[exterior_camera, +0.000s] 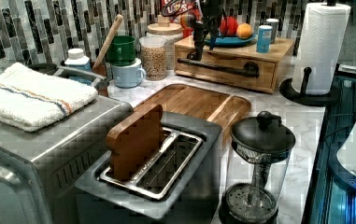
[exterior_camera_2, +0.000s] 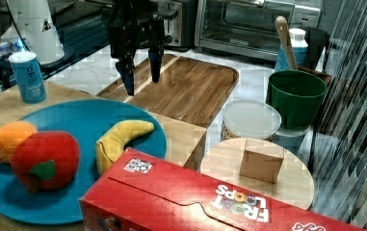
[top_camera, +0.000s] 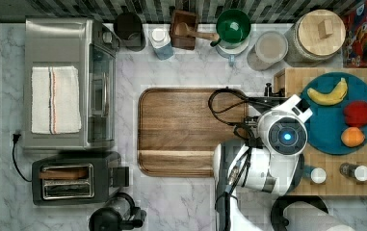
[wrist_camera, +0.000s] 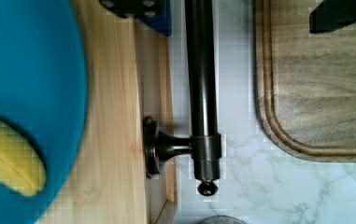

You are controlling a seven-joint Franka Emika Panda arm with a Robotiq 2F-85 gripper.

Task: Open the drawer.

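The drawer (exterior_camera: 213,75) is the front of a light bamboo box (top_camera: 337,180), and it sits pushed in, about flush with the box. Its long black bar handle (exterior_camera: 217,66) runs along the front. My gripper (exterior_camera_2: 141,77) is open and points down over the end of the handle at the left view's left. In the wrist view the handle (wrist_camera: 201,84) and its end mount lie between my two fingers (wrist_camera: 138,7), with the drawer front (wrist_camera: 154,70) beside one of them. Nothing is held. In the top view the arm's wrist (top_camera: 287,135) covers the gripper.
A blue plate (top_camera: 325,125) with a banana, apple and orange sits on the box, beside small shakers. A darker brown tray (top_camera: 186,130) lies on the marble just in front of the handle. Jars and cups stand behind, and a paper towel roll (exterior_camera: 320,46) stands beside the box.
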